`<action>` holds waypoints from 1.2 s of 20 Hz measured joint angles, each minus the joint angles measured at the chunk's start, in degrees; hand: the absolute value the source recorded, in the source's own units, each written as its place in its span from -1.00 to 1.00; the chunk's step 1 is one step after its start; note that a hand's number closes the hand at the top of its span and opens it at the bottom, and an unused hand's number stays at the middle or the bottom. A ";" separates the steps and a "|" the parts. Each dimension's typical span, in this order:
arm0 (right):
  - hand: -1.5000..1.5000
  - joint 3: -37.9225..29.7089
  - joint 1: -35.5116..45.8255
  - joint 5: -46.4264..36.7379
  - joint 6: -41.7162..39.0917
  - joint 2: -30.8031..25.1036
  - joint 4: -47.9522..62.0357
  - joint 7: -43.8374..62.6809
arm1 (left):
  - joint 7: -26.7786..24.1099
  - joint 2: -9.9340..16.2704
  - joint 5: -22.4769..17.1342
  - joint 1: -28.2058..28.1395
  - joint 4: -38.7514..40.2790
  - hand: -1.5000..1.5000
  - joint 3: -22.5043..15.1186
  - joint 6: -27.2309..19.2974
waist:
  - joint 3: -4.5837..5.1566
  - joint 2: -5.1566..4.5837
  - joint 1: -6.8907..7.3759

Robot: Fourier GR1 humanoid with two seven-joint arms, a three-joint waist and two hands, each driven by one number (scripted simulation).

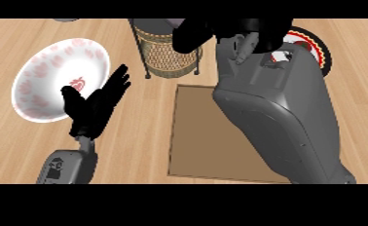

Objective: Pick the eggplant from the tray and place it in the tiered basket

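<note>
A bit of the eggplant is visible at the basket's top, beside the right hand. The right hand (215, 32) sits over the tiered basket (169, 54), fingers curled downward at the basket's top, and whether they wrap the eggplant or nothing can't be told; the hand and forearm block that spot. So the eggplant's exact state is uncertain: maybe in the grip, maybe already in the basket.

Handling, as a guess: an eggplant is light-to-moderate in weight w/ firm flesh and smooth, slick skin, so it can slide. Best taken around the thick middle, fingers vs. thumb on opposite sides, not by the stem end.

The left hand (97, 105) rests at lower left — fingers straight and spread, holding nothing, overlapping the edge of a white plate (43, 74) w/ red pattern.

Hidden or hard to read: the right forearm covers most of the tray (194, 132), a flat brown panel, incl. its right side. The basket's upper tier is cut off by the hand. A second plate w/ a dark patterned rim (320, 49) peeks out at far right, mostly hidden.
</note>
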State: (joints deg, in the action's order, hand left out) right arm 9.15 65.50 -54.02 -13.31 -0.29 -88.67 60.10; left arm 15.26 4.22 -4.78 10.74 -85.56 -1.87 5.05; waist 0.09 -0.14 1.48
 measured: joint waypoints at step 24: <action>-1.00 -11.87 16.06 16.60 40.73 0.28 53.94 -23.78 | -1.10 -1.32 0.96 3.25 2.17 0.00 -1.47 0.97 | -0.01 -1.61 4.02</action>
State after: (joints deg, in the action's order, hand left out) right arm -2.72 81.56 -37.42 27.42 0.00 -34.73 36.32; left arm 14.16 2.90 -3.82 13.99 -83.39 -3.34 6.03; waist 0.08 -1.75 5.50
